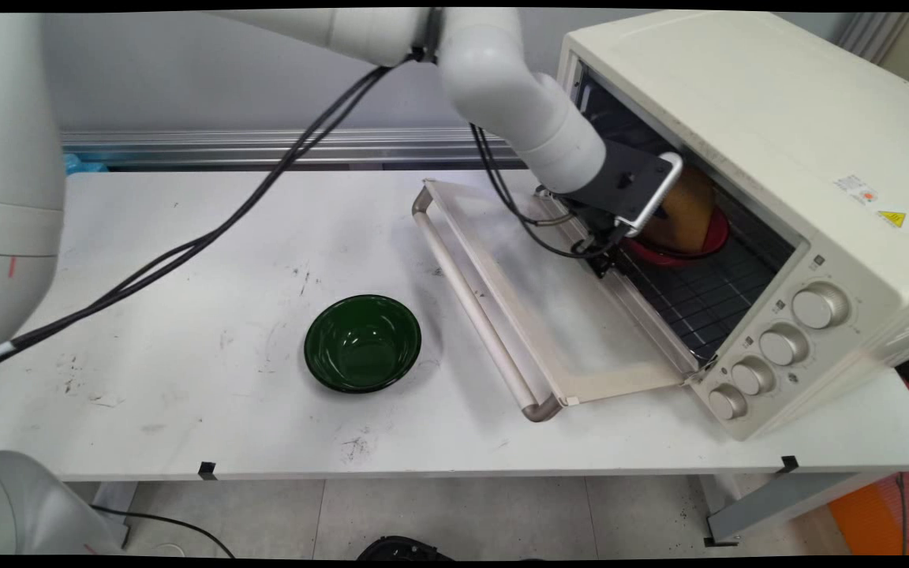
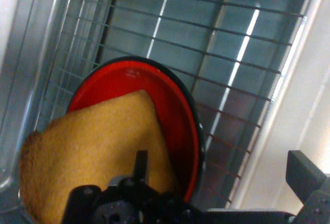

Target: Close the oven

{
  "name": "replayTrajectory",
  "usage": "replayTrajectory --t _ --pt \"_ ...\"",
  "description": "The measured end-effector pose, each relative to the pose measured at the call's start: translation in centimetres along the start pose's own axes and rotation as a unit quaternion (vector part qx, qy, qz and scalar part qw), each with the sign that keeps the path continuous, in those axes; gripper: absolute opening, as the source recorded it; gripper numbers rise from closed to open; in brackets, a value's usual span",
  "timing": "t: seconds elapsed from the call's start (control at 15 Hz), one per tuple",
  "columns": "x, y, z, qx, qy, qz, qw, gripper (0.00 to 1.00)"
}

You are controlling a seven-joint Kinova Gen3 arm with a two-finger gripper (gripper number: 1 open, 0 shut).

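Green bowl [image 1: 362,343]: alone on the white table [image 1: 186,315], well to the left of the gripper and nearer the camera.
Oven door [image 1: 533,308]: folded down flat, below and left of the gripper.
Gripper [image 1: 663,214]: reaches into the toaster oven [image 1: 770,173]; its fingers are wide open.
Toast [image 2: 87,152]: 1 slice leaning on the red plate [image 2: 175,110], directly ahead of the gripper, very near.
Wire rack [image 2: 216,44]: carries the plate, extends beyond it.

The black two-finger gripper [image 2: 216,203] is cut off below; beside it, the tan bread slice [image 2: 87,157] hides part of the red round plate [image 2: 175,116].
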Motion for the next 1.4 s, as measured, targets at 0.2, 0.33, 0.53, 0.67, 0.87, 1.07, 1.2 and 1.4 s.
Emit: replayTrajectory --t 0.2,0.33,0.53,0.67,0.87,1.07,1.2,1.4 --pt "-0.6 0.7 -2.4 0.004 0.006 -0.021 0.9997 1.0" --pt "-1.0 1.1 -3.8 0.007 0.009 -0.038 0.9992 1.0" --pt "-1.6 1.6 -6.2 0.012 0.016 -0.072 0.9972 1.0" --pt "-2.1 2.0 -8.2 0.018 0.023 -0.108 0.9937 1.0" --pt "-2.6 2.3 -10.4 0.025 0.03 -0.149 0.9881 1.0" --pt "-3.4 2.7 -13.5 0.032 0.036 -0.196 0.9795 1.0" --pt "-4.1 3.0 -15.7 0.035 0.039 -0.225 0.9729 1.0" --pt "-5.1 3.4 -19.2 0.04 0.044 -0.271 0.9609 1.0"
